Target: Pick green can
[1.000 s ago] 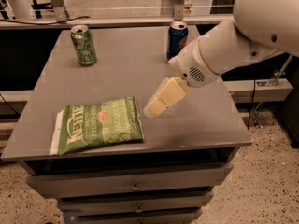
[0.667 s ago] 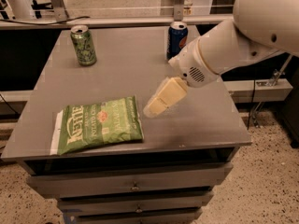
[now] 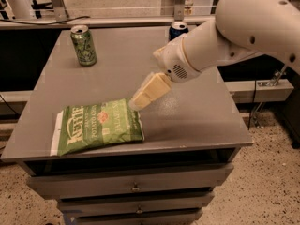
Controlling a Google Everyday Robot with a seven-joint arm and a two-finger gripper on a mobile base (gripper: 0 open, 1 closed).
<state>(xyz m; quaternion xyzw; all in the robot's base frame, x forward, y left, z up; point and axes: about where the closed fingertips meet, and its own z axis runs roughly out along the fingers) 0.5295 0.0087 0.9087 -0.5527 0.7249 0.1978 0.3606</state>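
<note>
We see the green can (image 3: 84, 45) standing upright near the far left corner of the tabletop (image 3: 197, 111), well apart from everything else, so its sides are free for a grasp. Our claw (image 3: 138, 101) hangs over the middle of the tabletop, angled down toward the chip bag (image 3: 101, 125) lying along the near edge. We cannot tell whether it is spread or pressed together. The blue can (image 3: 178, 30) stands at the far edge, partly behind the arm. We judge the reach to the far left corner is not yet made.
</note>
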